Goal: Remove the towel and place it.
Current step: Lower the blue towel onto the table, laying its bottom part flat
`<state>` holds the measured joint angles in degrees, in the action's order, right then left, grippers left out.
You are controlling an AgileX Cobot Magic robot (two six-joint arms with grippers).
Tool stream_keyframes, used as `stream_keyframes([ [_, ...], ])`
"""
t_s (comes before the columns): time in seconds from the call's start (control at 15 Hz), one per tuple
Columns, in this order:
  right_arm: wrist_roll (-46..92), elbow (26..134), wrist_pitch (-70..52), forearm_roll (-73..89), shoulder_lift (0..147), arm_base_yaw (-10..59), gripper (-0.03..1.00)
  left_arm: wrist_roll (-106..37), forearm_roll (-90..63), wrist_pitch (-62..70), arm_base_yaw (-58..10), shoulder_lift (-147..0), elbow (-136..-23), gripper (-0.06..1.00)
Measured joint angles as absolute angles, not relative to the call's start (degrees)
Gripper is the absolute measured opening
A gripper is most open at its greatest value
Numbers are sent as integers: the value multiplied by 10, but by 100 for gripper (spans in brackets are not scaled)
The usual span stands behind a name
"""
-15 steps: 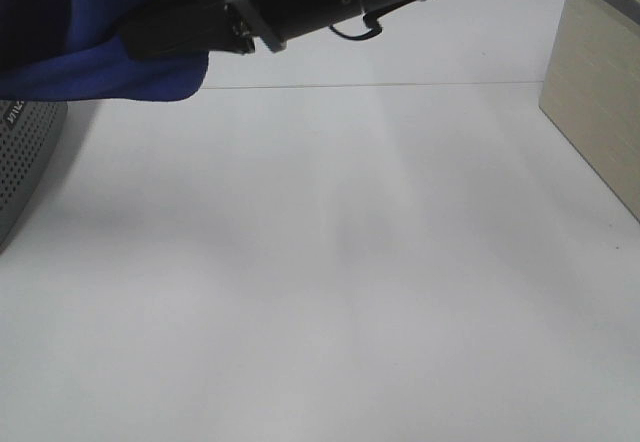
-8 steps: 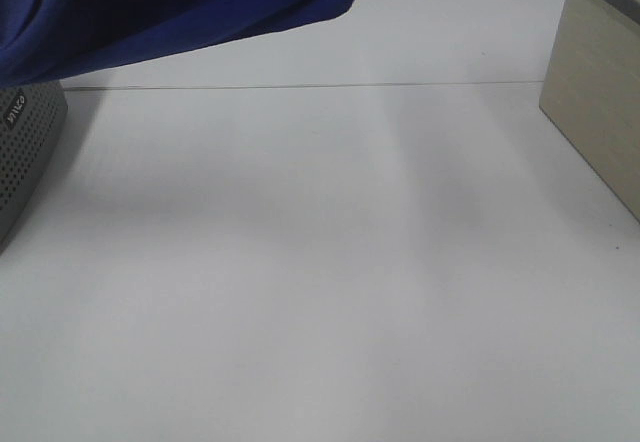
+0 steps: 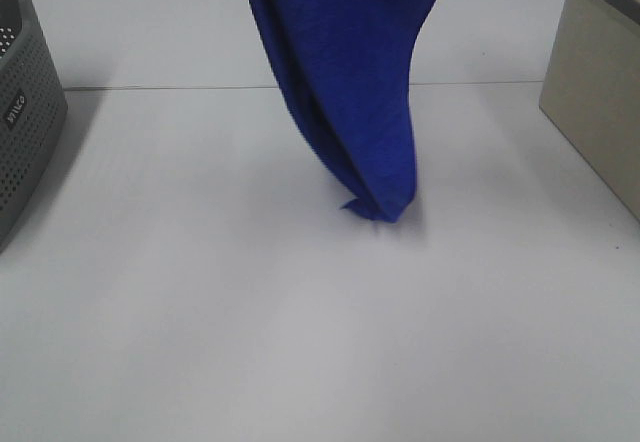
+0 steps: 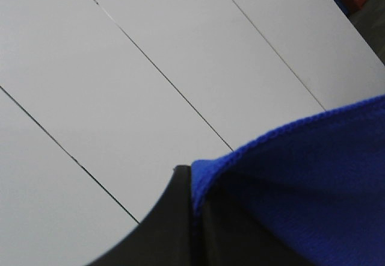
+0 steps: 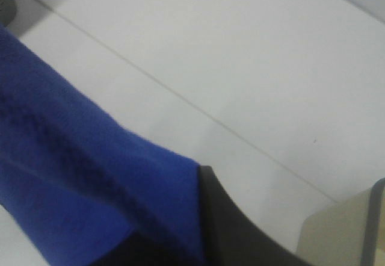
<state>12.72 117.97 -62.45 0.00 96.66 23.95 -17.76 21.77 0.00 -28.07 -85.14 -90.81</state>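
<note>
The royal-blue towel hangs down from above the top edge of the exterior view in a narrowing fold. Its lower tip hangs above the white table near the middle. Neither gripper shows in the exterior view. In the left wrist view my left gripper is shut on a hemmed edge of the towel, high above the table. In the right wrist view my right gripper is shut on another part of the towel, with one dark finger showing beside the cloth.
A grey perforated basket stands at the left edge of the table. A beige box stands at the right edge and also shows in the right wrist view. A thin seam crosses the table behind the towel.
The towel has swung from the upper left to the middle, where it now hangs down above the table. The black arm has left the exterior view.
</note>
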Motion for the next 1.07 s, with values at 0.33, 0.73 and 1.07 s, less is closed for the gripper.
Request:
stream_keyframes([
  [0.33, 124, 1199, -506, -56, 973, 239, 2, -152, 219, -113, -243, -875, -908, 0],
  [0.73, 124, 1199, -382, -100, 977, 239, 2, -157, 222, -124, -233, -885, -908, 0],
  [1.07, 124, 1199, -320, -111, 1010, 239, 2, -166, 217, -168, -195, -918, -908, 0],
])
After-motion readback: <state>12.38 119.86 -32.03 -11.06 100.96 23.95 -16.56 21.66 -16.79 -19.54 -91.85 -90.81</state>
